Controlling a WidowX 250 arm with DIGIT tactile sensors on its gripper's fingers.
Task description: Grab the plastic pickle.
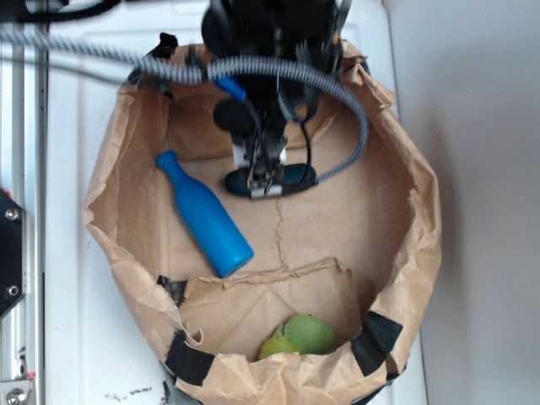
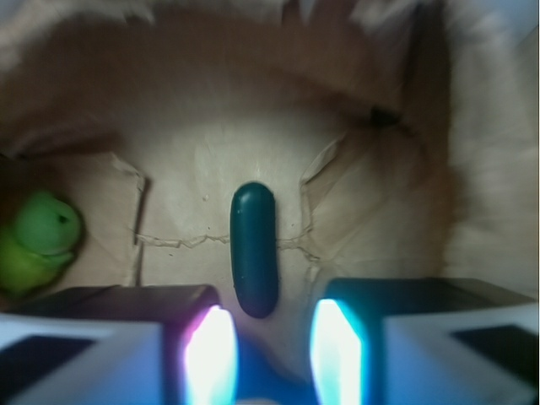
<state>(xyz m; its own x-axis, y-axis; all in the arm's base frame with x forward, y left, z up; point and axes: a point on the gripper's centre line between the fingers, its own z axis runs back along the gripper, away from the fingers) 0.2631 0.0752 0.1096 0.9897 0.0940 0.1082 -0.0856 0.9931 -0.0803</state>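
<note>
The plastic pickle (image 1: 297, 177) is a dark green glossy oblong lying flat on the floor of a brown paper bag (image 1: 396, 211). My gripper (image 1: 264, 181) hangs straight down over the pickle's middle and hides part of it. In the wrist view the pickle (image 2: 254, 249) lies lengthwise, with its near end reaching just in between my two fingertips. The gripper (image 2: 274, 337) is open, and each lit finger (image 2: 211, 354) stands apart from the pickle's sides. Nothing is held.
A bright blue plastic bottle (image 1: 202, 215) lies on the bag floor left of the pickle. A green and yellow-green toy animal sits by the near bag wall. Crumpled paper walls ring the floor on all sides.
</note>
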